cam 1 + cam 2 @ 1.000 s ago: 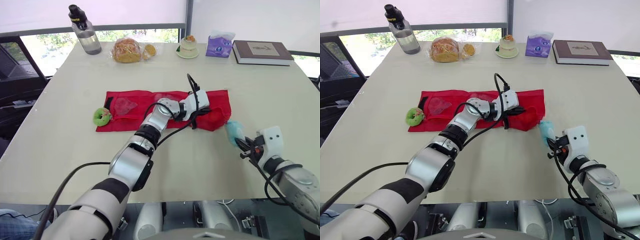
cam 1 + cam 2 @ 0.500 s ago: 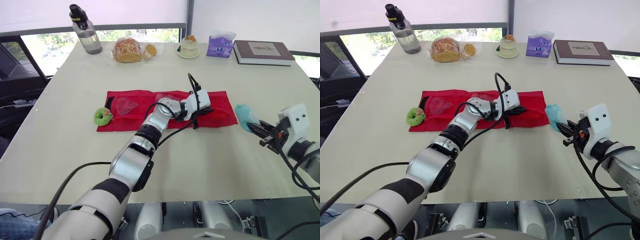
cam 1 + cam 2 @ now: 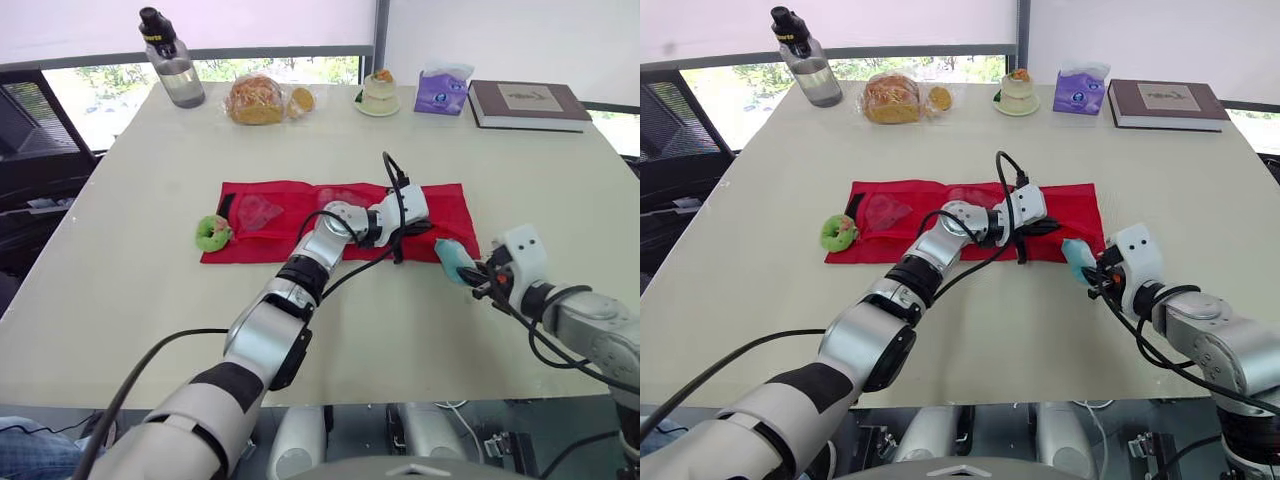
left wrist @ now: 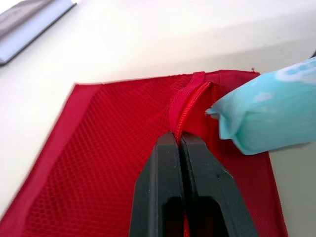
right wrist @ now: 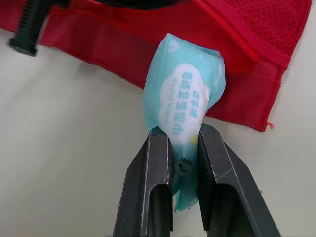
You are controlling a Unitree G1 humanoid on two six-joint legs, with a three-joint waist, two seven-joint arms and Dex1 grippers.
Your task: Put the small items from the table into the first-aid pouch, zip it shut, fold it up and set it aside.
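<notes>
The right gripper [image 5: 183,136] is clamped narrowly on the lower end of a teal packet of wipes [image 5: 190,94]. Half a second ago it was held out past the end of the red first-aid pouch [image 3: 270,215]. It has since been brought in, so that the packet's free end is now set at the pouch's corner just ahead of the gripper. The left gripper [image 4: 178,140] is pressed shut on the pouch beside the zip [image 4: 185,106], as before, and the pouch end by it, bunched a second ago, is now laid flatter on the table [image 3: 150,300].

In the right wrist view the packet's white printed label is seen. In the left wrist view the zip's raised red edge is seen just beyond the left gripper, with the packet's tip close beside it. In the head views a green roll [image 3: 211,233] is seen at the pouch's end farthest from both grippers.
</notes>
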